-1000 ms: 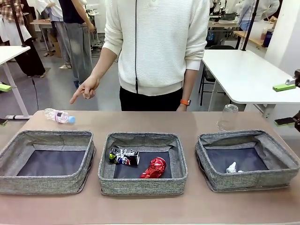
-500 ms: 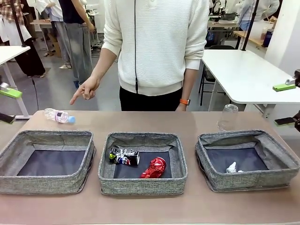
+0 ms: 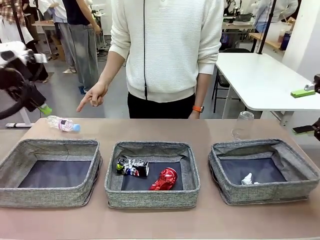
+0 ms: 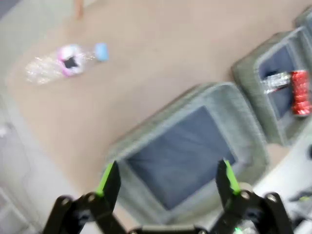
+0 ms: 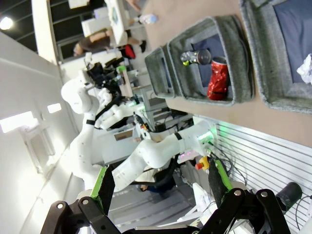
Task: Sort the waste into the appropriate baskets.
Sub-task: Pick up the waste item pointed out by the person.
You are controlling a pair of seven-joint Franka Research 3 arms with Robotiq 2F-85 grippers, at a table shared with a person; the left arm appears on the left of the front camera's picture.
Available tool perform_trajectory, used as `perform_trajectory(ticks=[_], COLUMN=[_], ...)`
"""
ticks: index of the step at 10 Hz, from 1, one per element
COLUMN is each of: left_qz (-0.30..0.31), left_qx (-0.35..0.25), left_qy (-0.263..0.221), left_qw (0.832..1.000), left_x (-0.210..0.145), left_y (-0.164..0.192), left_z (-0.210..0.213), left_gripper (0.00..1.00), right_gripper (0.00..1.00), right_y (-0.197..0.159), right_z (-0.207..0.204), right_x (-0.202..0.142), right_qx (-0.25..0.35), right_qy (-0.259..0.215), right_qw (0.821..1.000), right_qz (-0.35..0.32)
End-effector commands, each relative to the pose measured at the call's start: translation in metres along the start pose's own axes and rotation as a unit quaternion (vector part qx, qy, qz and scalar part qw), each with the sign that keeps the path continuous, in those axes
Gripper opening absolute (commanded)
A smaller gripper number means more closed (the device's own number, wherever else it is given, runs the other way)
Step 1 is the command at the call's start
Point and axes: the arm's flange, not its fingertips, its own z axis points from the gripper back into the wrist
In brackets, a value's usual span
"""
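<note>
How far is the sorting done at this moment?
Done: red can and dark can lie in the middle basket, paper wad in the right basket. In hand: nothing; the left tool hangs open. Left: bottle and cup on the table.

Print on the crushed can [image 3: 132,167] and the bottle [image 3: 63,123] is illegible.

Motion blur smears the left wrist view: the label on the clear plastic bottle [image 4: 66,61] is unreadable, and the red can [image 4: 300,91] and dark can [image 4: 275,82] are streaks. In the front view the left pincer [image 3: 39,106] is a dark blur, the picture's edge cuts the right pincer [image 3: 295,112], and the front wall of the right basket [image 3: 265,192] hides the base of the paper wad [image 3: 247,178].
</note>
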Motion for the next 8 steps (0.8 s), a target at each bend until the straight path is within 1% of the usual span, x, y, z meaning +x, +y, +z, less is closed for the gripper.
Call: perform_trajectory(ticks=[1, 2, 3, 4, 6, 7, 8], left_qz=[-0.178, -0.207, -0.154, -0.11, -0.11, -0.135, -0.216], left_qx=[0.344, 0.334, 0.293, 0.11, 0.11, 0.157, 0.08], left_qy=[0.064, 0.1, 0.132, 0.054, 0.054, 0.077, 0.078], left_qw=[0.92, 0.914, 0.934, 0.986, 0.986, 0.975, 0.97], left_x=[-0.012, -0.014, -0.013, 0.005, 0.005, 0.0, 0.008], left_y=[-0.037, -0.049, -0.058, -0.033, -0.033, -0.047, 0.007], left_z=[-0.031, -0.04, -0.038, -0.028, -0.028, -0.038, -0.044], left_gripper=[1.0, 1.0, 1.0, 1.0, 1.0, 1.0, 1.0], right_gripper=[1.0, 1.0, 1.0, 1.0, 1.0, 1.0, 1.0], right_y=[0.003, 0.003, 0.003, 0.003, 0.003, 0.003, 0.003], right_z=[-0.001, -0.001, -0.001, -0.001, -0.001, -0.001, -0.001], right_x=[0.003, 0.003, 0.003, 0.003, 0.003, 0.003, 0.003], right_qx=[0.004, 0.004, 0.004, 0.004, 0.004, 0.004, 0.004], right_qy=[-0.005, -0.005, -0.005, -0.005, -0.005, -0.005, -0.005], right_qw=[1.0, 1.0, 1.0, 1.0, 1.0, 1.0, 1.0], right_qz=[0.01, 0.01, 0.01, 0.01, 0.01, 0.01, 0.01])
